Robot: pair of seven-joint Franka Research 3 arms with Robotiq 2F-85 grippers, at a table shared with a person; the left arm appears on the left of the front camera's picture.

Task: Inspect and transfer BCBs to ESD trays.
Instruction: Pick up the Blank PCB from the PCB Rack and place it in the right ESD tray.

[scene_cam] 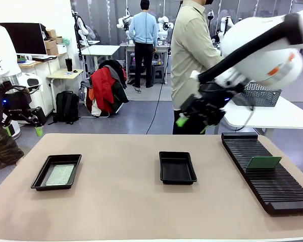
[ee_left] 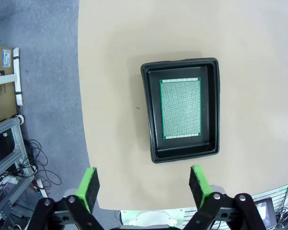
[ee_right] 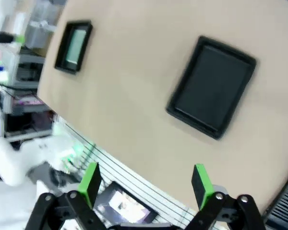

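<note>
Peeking across a tan tabletop (scene_cam: 126,206) with two ESD trays on it. Left tray (scene_cam: 40,177) parked near the left edge, with one BCB (scene_cam: 60,175) lying flat on its floor. Looks even clearer from the left wrist view: board sitting square inside the raised rim, pale speckled face up, green border showing. Middle tray (scene_cam: 177,167) planted around the centre of the tabletop, well apart from the left one, just bare black floor inside. Kinda blurry in the right wrist view, but same story there.

Over on the right, a long black slotted rack (scene_cam: 272,189) with a second BCB (scene_cam: 263,162) standing on edge in one of the slots, leaning a bit.

Left pincer (scene_cam: 24,129) hanging up high by the tabletop's left edge, pointing down, green pads (ee_left: 91,184) spread wide apart, left tray just beyond them.

Right pincer (scene_cam: 199,113) raised over the far side, roughly between middle tray and rack, right in front of a person (scene_cam: 189,55) standing at the far edge. Also gaping wide, fingers well apart, gripping zilch.
</note>
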